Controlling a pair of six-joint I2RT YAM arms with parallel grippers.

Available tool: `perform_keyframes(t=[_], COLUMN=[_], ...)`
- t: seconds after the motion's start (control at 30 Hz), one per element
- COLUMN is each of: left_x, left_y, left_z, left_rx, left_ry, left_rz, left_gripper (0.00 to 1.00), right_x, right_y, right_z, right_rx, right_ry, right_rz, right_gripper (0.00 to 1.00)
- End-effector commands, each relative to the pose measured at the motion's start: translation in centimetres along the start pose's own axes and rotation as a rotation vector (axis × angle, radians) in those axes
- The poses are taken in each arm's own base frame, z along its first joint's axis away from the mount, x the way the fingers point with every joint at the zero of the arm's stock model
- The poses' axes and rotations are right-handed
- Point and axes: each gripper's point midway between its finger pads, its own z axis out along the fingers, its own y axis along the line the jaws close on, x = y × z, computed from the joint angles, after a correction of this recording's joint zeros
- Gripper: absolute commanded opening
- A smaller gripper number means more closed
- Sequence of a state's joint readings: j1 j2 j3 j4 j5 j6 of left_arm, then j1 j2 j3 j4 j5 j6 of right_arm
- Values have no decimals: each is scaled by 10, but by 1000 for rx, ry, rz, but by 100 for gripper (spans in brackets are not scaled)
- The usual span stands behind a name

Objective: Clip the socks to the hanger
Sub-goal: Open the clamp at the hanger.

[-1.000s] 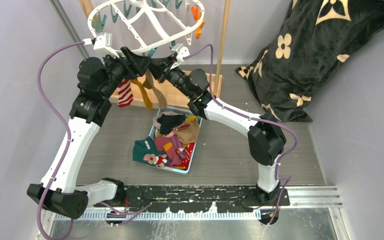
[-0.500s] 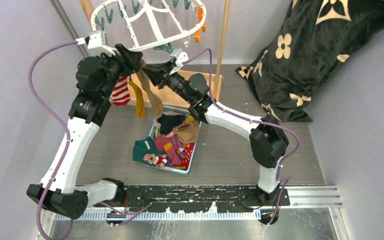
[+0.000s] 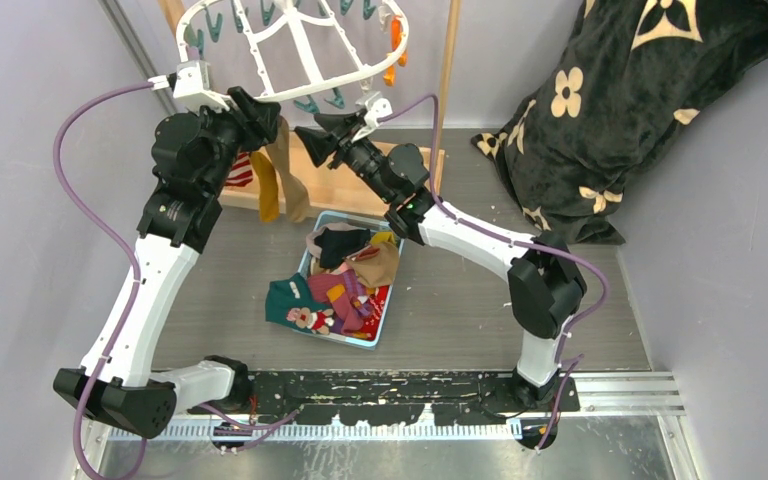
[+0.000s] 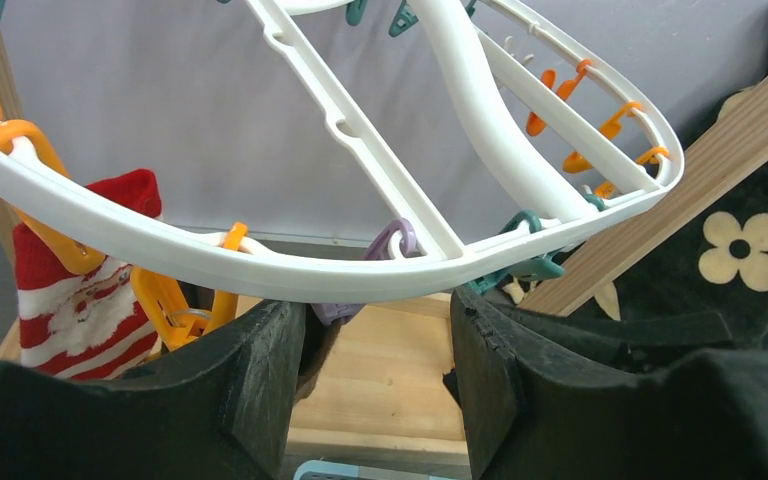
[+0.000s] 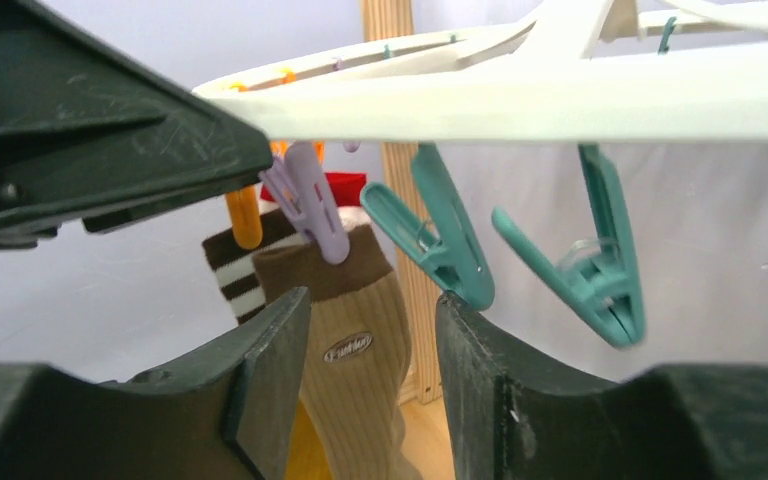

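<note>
The white hanger [image 3: 290, 60] hangs at the back, orange and teal clips round its rim. Three socks hang from its near rim: a red-white striped one [image 3: 244, 172], a mustard one [image 3: 265, 192] and a tan-brown one [image 3: 290, 178]. A lilac clip [image 5: 305, 205] pinches the tan-brown sock [image 5: 360, 370] by its brown cuff. My right gripper [image 5: 372, 370] is open just in front of that sock, apart from it. My left gripper [image 4: 380, 370] is open right under the rim [image 4: 260, 275], the lilac clip [image 4: 355, 305] by its left finger. More socks lie in a basket [image 3: 360, 342].
Two free teal clips [image 5: 445, 245] hang to the right of the lilac one. A wooden post [image 3: 447, 90] and base board [image 3: 360, 195] stand behind the arms. A black flower-patterned blanket [image 3: 620, 110] is heaped at the back right. Grey walls close both sides.
My right gripper has opened, let go of the tan-brown sock and drawn back to the right. The sock now hangs straight from its clip. The hanger has swung left.
</note>
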State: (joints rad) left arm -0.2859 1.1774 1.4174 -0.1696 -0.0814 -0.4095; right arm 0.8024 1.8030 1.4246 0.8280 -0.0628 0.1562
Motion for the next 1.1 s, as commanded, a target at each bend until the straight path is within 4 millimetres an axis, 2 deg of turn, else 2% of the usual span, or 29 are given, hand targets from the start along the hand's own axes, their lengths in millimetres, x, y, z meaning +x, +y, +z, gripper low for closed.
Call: perform_keyframes(t=[0.0,0.13,0.37,0.5,0.77,1.07], left_x=[-42,-43,-44,-44,-45,-47], left_y=[-12,-11,-12,-12,-11,-12], left_z=[-12,-12,-11,-11,-12,-12], left_rx=[31,28,30,31,24,26], left_ry=[-127,-130,-135,-135,-136,-137], left_rz=[6,9,7,7,11,12], left_gripper=[56,56,56,56,56,56], right_x=[-42,-40,-30,-35,-51,-55], right_y=[-5,-22,-29,-36,-14,-7], right_z=[18,24,29,30,30,31], right_rx=[-1,17,-8,-28,-137,-157], right_ry=[-104,-104,-51,-67,-100,-95], right_rz=[-25,-10,-42,-1,29,17], right_gripper=[57,58,62,62,51,41])
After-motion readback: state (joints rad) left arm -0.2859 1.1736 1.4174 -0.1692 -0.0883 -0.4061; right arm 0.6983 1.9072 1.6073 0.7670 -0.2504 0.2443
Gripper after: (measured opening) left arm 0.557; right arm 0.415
